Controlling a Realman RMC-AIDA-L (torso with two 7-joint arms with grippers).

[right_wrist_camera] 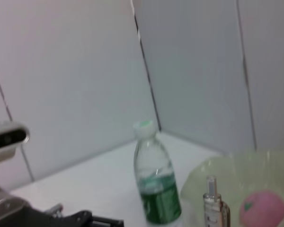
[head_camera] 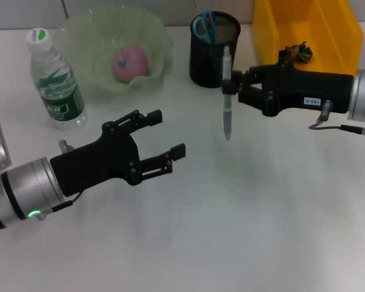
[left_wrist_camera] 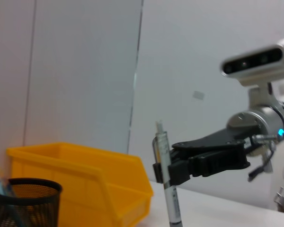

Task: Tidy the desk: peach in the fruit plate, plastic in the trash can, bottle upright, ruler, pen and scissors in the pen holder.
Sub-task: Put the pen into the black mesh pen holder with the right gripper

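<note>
Left gripper (head_camera: 160, 135) agape; pen (head_camera: 227, 97) pinched.

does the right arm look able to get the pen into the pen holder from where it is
Probably yes. The right gripper holds the pen upright just beside the pen holder, whose mouth is open apart from the scissors at one side. The left gripper is well clear.

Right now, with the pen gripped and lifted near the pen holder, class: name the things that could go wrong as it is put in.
The right gripper holds the pen by its upper part, so the long lower end might swing or slip.

The pen holder already contains scissors; the pen could catch on them or the mesh rim and tip the cup.

The left gripper hovers open nearby, so the arms could collide.
</note>
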